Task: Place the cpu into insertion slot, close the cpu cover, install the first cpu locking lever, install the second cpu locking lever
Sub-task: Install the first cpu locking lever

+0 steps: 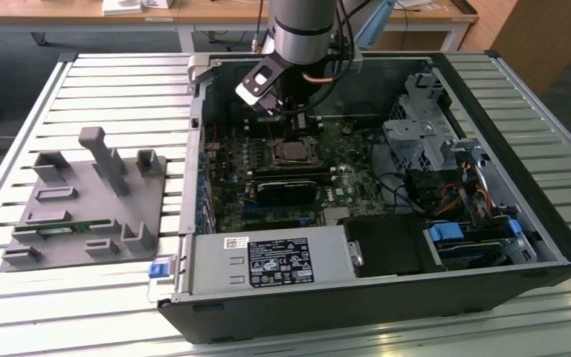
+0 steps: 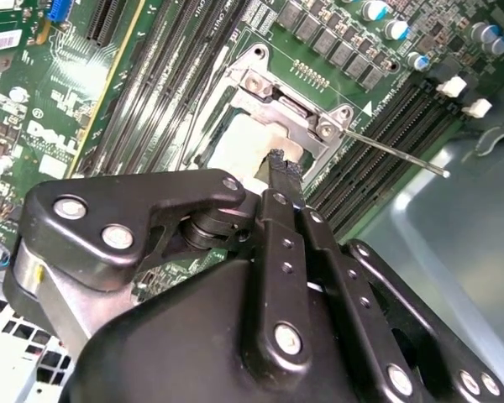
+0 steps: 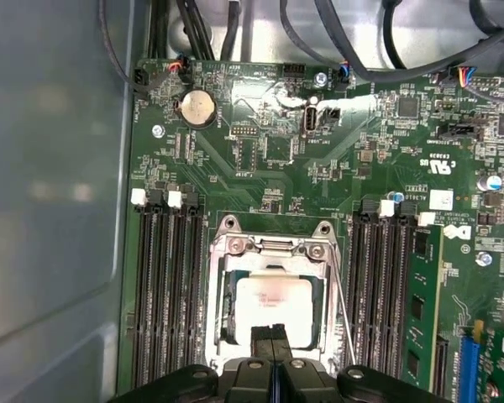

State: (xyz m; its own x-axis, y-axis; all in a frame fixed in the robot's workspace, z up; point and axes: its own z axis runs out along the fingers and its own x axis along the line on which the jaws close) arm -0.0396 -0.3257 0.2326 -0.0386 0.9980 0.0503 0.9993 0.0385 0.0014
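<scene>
Gripper, in the exterior view, hangs low inside the open case, just above the slot. In the second wrist view its fingers are pressed together, holding nothing, tips over the cpu. The cover lies down around the cpu, and a lever sticks out unlatched. In the first wrist view the cpu sits in the slot. The first-lever step seems in hand; it calls for pushing that thin rod under its catch.
</scene>
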